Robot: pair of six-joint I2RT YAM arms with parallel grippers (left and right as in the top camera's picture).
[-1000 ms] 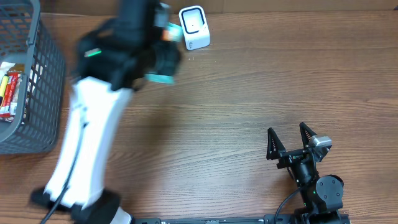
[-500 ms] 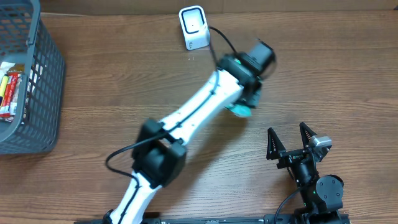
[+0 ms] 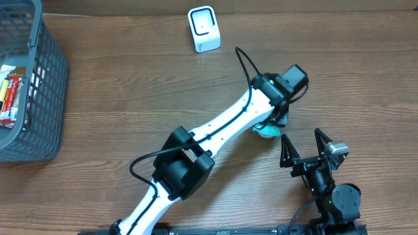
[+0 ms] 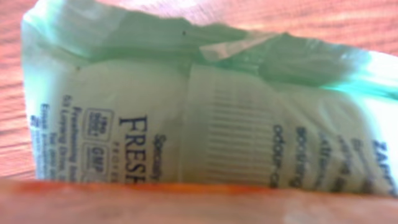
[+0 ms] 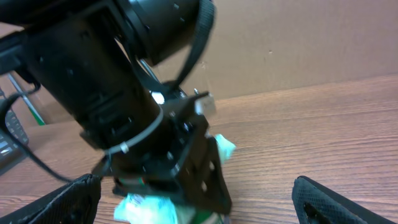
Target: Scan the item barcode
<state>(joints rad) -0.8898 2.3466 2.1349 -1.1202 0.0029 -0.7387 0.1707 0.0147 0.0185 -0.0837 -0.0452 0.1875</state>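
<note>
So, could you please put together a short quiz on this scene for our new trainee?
1. True or false: the right gripper stands open and empty.
2. What holds the green packet? A. the left gripper B. the right gripper C. nothing, it lies loose
3. Name the white device at the far edge of the table.

Key: 1 true; 2 A; 3 the barcode scanner.

Packet (image 3: 265,132) mostly hidden beneath left arm (image 3: 228,124), basket (image 3: 49,91) cropped, label (image 4: 205,137) blurred

Pale green-white packet (image 4: 205,118), blue print, white scanner (image 3: 204,29) well apart
</note>
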